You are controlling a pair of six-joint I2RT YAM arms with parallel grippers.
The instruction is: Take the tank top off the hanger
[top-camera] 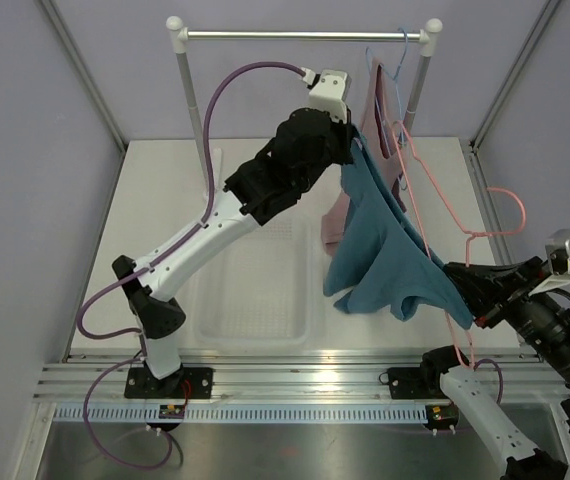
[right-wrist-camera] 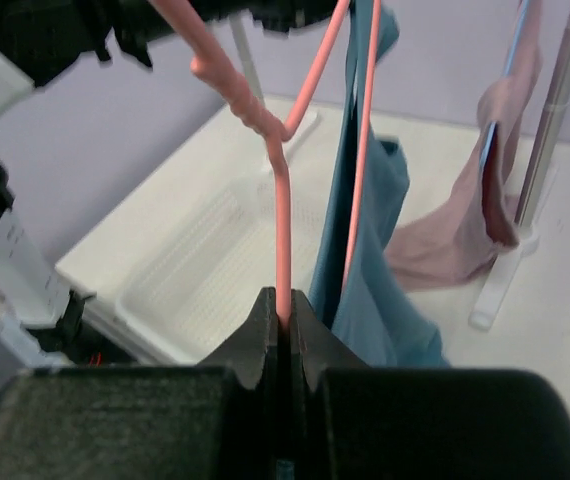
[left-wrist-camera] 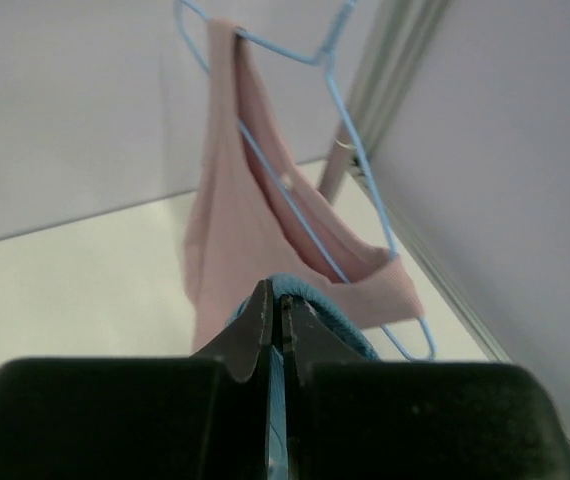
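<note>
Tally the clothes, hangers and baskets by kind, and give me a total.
Tank tops: 2, the teal tank top and the pink tank top
Hangers: 2, the salmon hanger and the light-blue hanger
Baskets: 1, the white basket
Total: 5

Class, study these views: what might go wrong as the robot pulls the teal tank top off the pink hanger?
1. The left claw pinches only a thin edge of the tank top, so it may slip free.
2. The right claw grips only the hanger, a thin wire that could twist or slide.
3. The pink top hangs close behind and might snag.
</note>
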